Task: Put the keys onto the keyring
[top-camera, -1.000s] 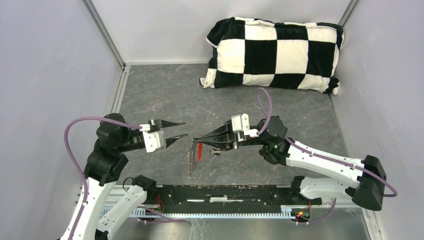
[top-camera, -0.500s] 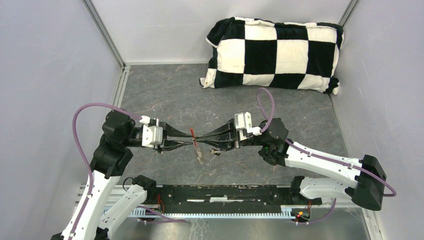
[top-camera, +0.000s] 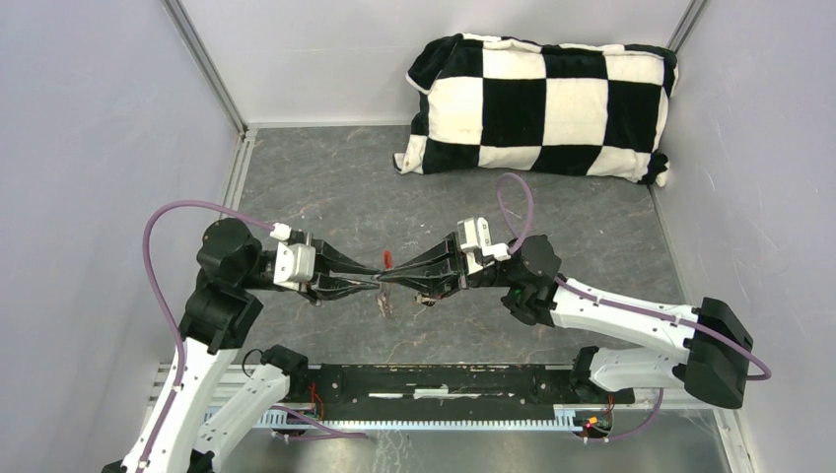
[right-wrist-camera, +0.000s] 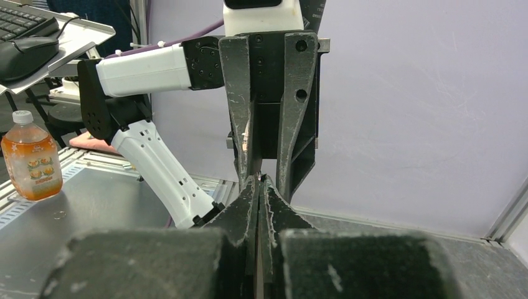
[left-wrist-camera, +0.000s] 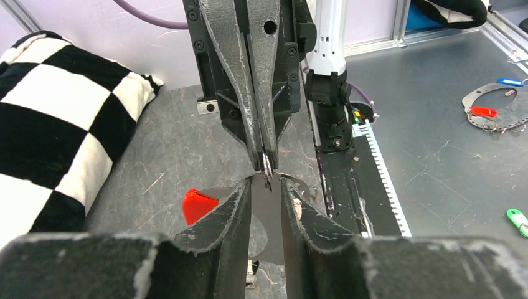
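- Keyring [top-camera: 387,260] hangs at frame centre, its silver ring [left-wrist-camera: 267,169] pinched in the right gripper [left-wrist-camera: 266,159], jaws pressed together.
- Left gripper [left-wrist-camera: 266,187] jaws slightly spread around it.
- Light, thin, slippery, I'd say: hold the ring's rim.

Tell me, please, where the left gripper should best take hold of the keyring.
Probably the silver ring jutting from the right gripper's shut tips. It stands edge-on between the left gripper's open fingers, so come straight on and pinch its flat faces, clear of the red fob.
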